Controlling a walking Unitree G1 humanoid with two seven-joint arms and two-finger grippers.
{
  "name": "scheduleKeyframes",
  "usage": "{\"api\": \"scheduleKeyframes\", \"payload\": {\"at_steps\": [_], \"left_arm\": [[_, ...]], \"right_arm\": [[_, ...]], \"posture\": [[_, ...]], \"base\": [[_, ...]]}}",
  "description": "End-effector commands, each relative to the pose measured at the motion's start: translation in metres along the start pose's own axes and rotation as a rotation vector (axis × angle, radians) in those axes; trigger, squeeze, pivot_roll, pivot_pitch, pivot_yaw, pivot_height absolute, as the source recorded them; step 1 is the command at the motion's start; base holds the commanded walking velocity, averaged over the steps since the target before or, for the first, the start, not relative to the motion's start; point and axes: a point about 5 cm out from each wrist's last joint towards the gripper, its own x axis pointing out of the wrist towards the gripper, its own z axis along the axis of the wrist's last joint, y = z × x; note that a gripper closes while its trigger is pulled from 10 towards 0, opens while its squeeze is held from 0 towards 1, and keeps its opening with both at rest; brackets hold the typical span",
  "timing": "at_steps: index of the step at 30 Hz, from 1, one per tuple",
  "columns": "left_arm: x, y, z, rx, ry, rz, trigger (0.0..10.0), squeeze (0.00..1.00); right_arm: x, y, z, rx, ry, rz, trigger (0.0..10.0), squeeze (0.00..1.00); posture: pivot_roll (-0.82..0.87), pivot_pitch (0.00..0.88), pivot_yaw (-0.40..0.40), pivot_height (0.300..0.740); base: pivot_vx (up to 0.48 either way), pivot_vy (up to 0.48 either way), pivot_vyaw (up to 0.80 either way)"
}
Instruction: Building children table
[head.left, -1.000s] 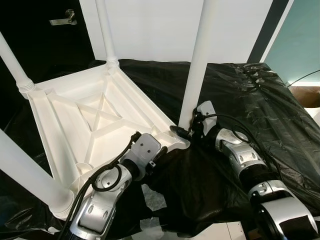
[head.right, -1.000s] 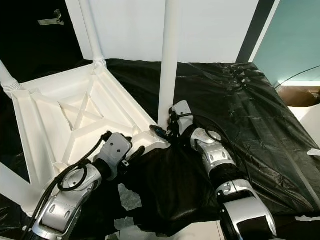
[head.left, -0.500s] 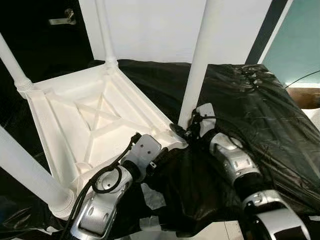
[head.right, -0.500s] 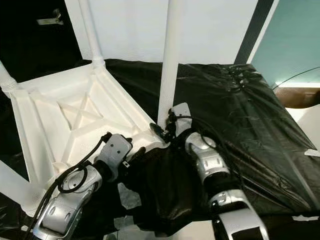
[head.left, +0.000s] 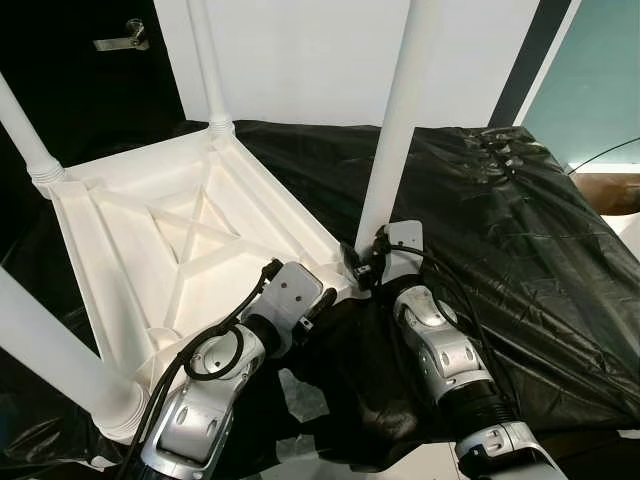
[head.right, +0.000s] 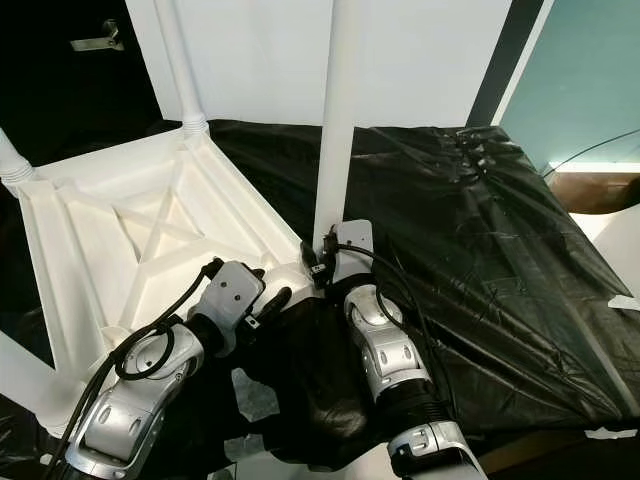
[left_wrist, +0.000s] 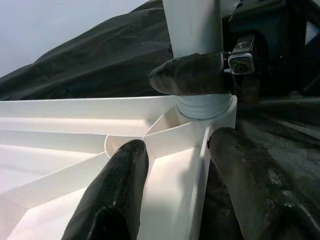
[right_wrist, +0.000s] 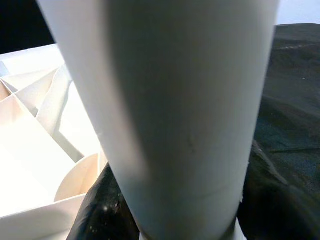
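Work surface is covered in crinkled black plastic sheeting (head.left: 520, 230), filling the centre and right of the frame. White wall (head.left: 300, 60) across the top; dark door with a metal lever handle (head.left: 118, 41) at upper left; teal panel (head.left: 600, 80) at upper right.

Sheeting to the right of the arms lies open and wrinkled, with a near edge at lower right. The left half is occupied by the table.

White plastic children's table (head.left: 170, 250) lies upside down, centre-left, underside ribbed with a crossed brace. Legs stand up from its corners: one at the far corner (head.left: 207, 60), one at left edge (head.left: 25, 130), one at lower left (head.left: 60, 350), and the near-right corner leg (head.left: 400, 110) rising out of the top of the frame.

Right hand (head.right: 322, 262) is closed around the base of the near-right corner leg, just above its ribbed collar; one finger (left_wrist: 190, 75) wraps across the leg.

Left hand (left_wrist: 175, 170) straddles the table's rim wall beside that corner socket, fingers (left_wrist: 115, 195) parted, one inside the frame, one outside; contact with the wall cannot be judged.
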Motion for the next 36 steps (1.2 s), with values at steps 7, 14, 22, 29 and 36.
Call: {"api": "scheduleKeyframes", "payload": {"at_steps": [7,14,22,29,36], "left_arm": [[0.0,-0.001,-0.003,-0.004,0.016,0.014,10.0,0.0],[-0.004,-0.003,-0.005,-0.016,0.018,0.006,10.0,0.0],[-0.011,0.0,-0.01,-0.005,0.041,-0.014,10.0,0.0],[-0.01,0.001,-0.018,0.003,0.096,-0.025,10.0,0.0],[-0.012,-0.001,-0.02,0.009,0.108,-0.035,10.0,0.0]], "right_arm": [[-0.006,-0.019,-0.001,0.027,0.002,0.041,10.0,1.0],[-0.017,-0.045,0.003,0.019,-0.034,0.173,10.0,1.0],[-0.019,-0.063,0.002,-0.018,0.009,0.413,10.0,0.0],[-0.002,-0.063,0.009,-0.058,0.049,0.561,10.0,0.0],[0.006,-0.057,0.011,-0.09,0.088,0.691,10.0,0.0]], "posture": [[0.14,0.043,-0.052,0.74],[0.14,0.044,-0.056,0.74],[0.13,0.043,-0.05,0.74],[0.15,0.031,-0.056,0.74],[0.16,0.031,-0.053,0.74]], "base": [[0.0,0.0,0.0],[0.0,0.0,0.0],[0.0,0.0,0.0],[0.0,0.0,0.0],[0.0,0.0,0.0]]}}
